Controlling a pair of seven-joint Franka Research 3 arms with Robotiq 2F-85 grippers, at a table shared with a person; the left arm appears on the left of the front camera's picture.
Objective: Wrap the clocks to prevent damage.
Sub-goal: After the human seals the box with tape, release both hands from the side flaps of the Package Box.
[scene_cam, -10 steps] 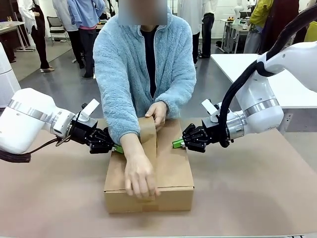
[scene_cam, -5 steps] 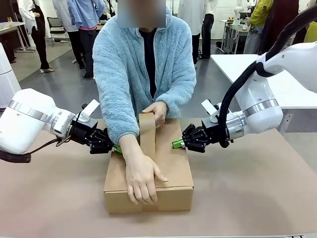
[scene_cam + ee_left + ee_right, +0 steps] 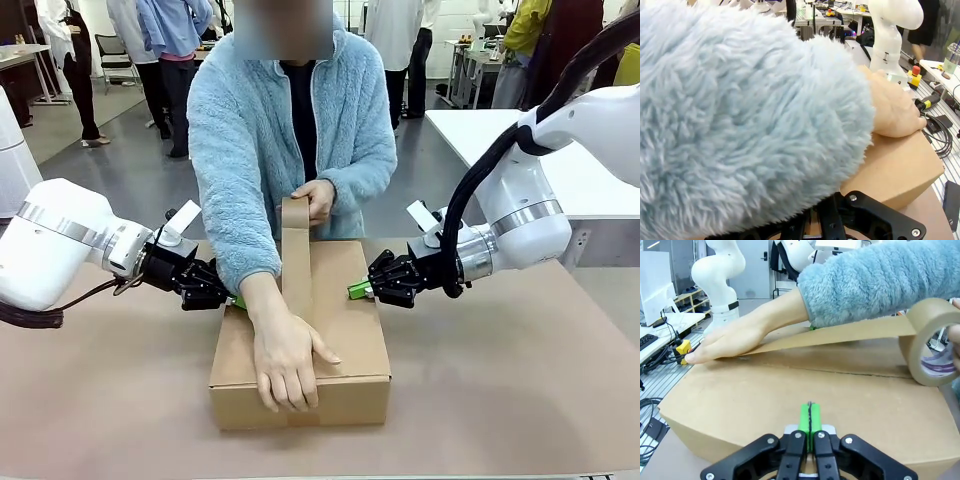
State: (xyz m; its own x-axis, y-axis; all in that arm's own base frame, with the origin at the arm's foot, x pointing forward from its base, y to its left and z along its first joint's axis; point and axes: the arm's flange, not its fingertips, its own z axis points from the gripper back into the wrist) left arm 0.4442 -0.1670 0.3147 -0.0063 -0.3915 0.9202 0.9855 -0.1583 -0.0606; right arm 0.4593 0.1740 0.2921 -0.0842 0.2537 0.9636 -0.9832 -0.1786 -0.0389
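The clocks are hidden. A closed cardboard box [image 3: 350, 335] lies mid-table. A person's hand [image 3: 285, 365] presses a strip of brown tape [image 3: 297, 275] onto the box's near edge. The other hand holds the tape roll [image 3: 296, 212] up over the far edge. My left gripper [image 3: 238, 299] is shut, its green tips at the box's left top edge behind the person's forearm. My right gripper [image 3: 355, 290] is shut, tips resting on the box's right top edge. In the right wrist view the shut green pads [image 3: 810, 421] lie on the box top [image 3: 765, 395], facing the tape roll [image 3: 932, 342].
The person's fluffy blue sleeve [image 3: 740, 115] sits close against my left gripper's black linkage [image 3: 875, 215], with the hand [image 3: 895, 112] on the box [image 3: 900, 167] beyond. The brown table [image 3: 520, 390] has open room left, right and in front of the box.
The person's far hand has lifted the tape roll higher, stretching the strip. The near hand has flattened onto the box's front edge. Both grippers have stayed still and shut.
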